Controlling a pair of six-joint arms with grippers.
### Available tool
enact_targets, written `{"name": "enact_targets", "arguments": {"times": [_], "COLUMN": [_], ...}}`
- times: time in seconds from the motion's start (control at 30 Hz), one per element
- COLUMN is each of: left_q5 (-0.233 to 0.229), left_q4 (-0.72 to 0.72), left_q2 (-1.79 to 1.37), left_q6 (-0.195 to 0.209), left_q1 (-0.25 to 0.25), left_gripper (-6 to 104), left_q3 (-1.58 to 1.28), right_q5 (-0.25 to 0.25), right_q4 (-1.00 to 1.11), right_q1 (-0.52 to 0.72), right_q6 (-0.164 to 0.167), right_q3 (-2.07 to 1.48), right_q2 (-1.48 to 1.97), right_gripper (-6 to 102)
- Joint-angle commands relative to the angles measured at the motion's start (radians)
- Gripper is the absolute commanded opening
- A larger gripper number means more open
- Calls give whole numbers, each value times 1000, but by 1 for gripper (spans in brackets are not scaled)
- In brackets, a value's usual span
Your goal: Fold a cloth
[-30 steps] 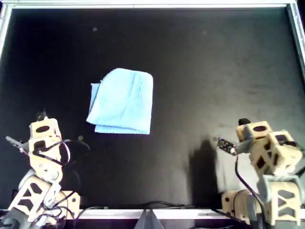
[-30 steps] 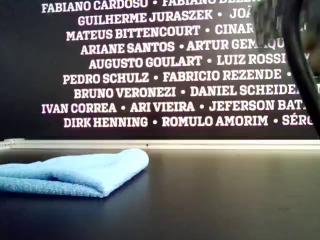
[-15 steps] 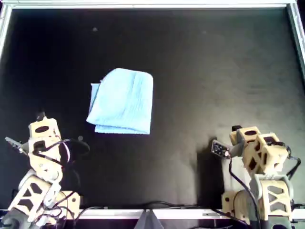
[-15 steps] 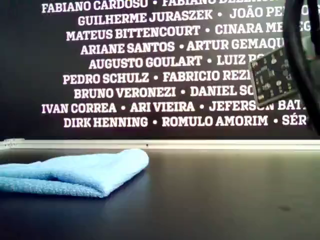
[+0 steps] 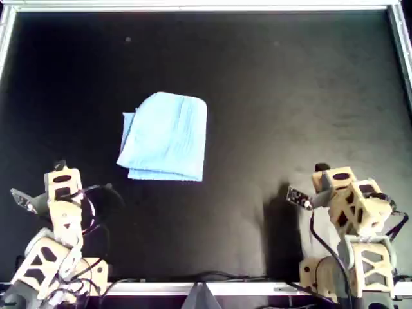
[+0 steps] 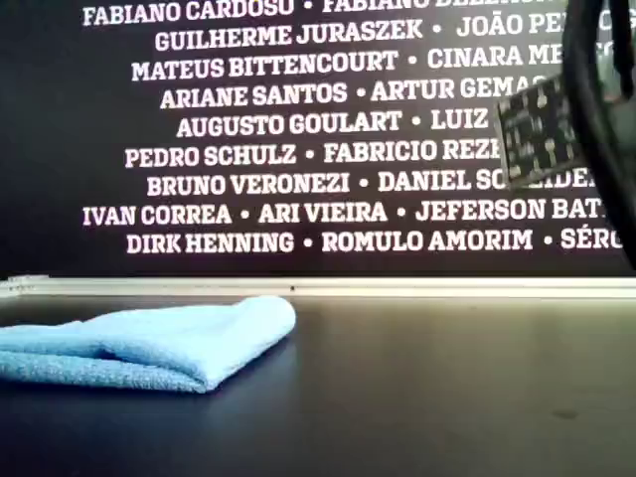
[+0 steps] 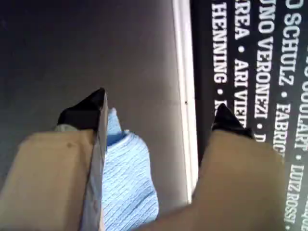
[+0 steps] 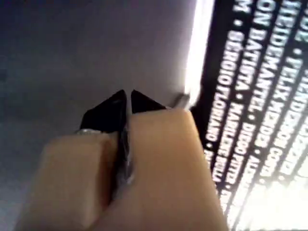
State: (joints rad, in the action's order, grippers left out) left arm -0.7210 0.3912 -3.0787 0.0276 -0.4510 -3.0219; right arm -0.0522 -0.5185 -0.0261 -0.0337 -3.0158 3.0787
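The light blue cloth (image 5: 165, 136) lies folded over on the black table, left of the middle in the overhead view, with its layered edges toward the arms. It also shows in the exterior view's left, cloth (image 6: 149, 343), lying low and flat. My left gripper (image 7: 159, 108) is open and empty, well back from the cloth (image 7: 127, 187), at the overhead view's lower left (image 5: 60, 166). My right gripper (image 8: 127, 98) is shut on nothing, raised at the overhead view's lower right (image 5: 322, 168), far from the cloth.
A metal rail (image 5: 193, 6) borders the table's far edge, with a black banner of white names (image 6: 298, 149) behind it. A blurred circuit board (image 6: 537, 134) and a dark cable (image 6: 596, 99) of an arm hang in the exterior view's upper right.
The left arm has drawn back slightly toward the overhead view's bottom edge. The right arm has pulled back and turned a little, bringing its circuit board into the exterior view. The cloth has not moved.
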Motion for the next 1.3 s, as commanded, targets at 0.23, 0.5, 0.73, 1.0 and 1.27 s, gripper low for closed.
{"name": "enact_targets", "arguments": {"times": [0.23, 0.5, 0.73, 1.0, 1.27], "left_q5": [109, 463, 733, 770, 767], "left_q4": [8, 9, 11, 11, 117], "left_q2": [-12, -12, -12, -12, -11], "left_q6": [298, 298, 95, 91, 91], "left_q1": [-60, -115, -87, 278, 388], "left_gripper": [78, 78, 78, 78, 77], "left_q3": [14, 12, 14, 11, 11], "right_q5": [-8, -8, -8, -8, 9], "right_q4": [80, 80, 80, 78, 63], "right_q1": [-11, -11, 0, -11, 5], "right_q6": [-115, -112, -110, -110, -112], "right_q3": [-14, -14, -14, -14, -14], "right_q2": [6, 5, 5, 0, -3], "right_gripper": [1, 1, 1, 1, 1]}}
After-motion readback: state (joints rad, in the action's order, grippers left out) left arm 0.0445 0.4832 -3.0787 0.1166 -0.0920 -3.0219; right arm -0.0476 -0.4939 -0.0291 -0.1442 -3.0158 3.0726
